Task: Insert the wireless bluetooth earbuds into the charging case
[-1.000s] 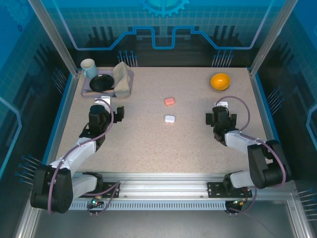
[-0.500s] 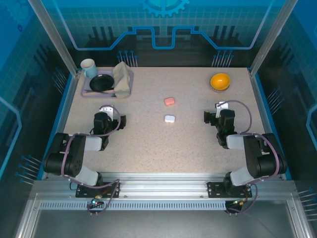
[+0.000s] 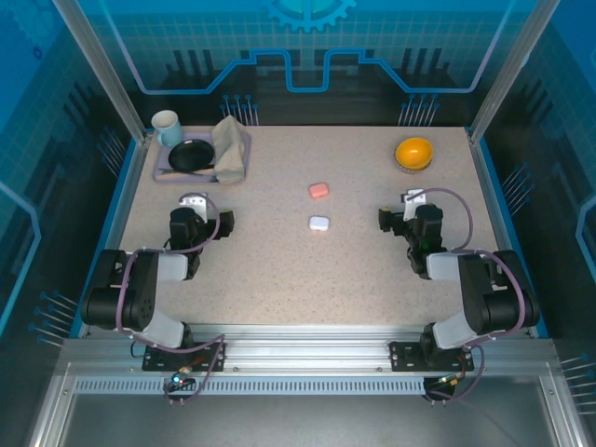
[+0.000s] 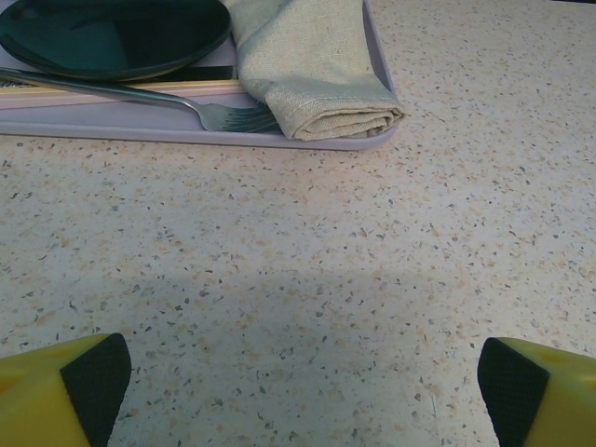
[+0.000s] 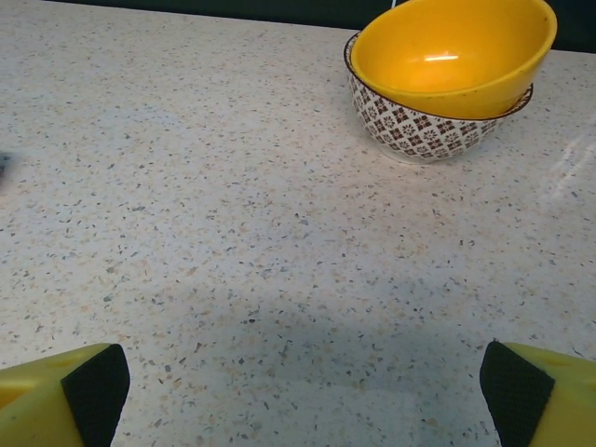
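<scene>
Both arms (image 3: pixel 140 289) have moved since a second ago. Now the left tool (image 4: pixel 298 377) and the right tool (image 5: pixel 298 382) hang wide open just above the table (image 3: pixel 279 279), holding nothing. A pink charging case (image 3: pixel 318 190) and a white charging case (image 3: pixel 319 223) sit near each other in the middle, between the tools.

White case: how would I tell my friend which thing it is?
Start at the big speckled table and look at its middle. Two small pebble-shaped cases lie there, apart from each other. The white case is the one nearer the table's near edge; the pink case lies behind it.
</scene>
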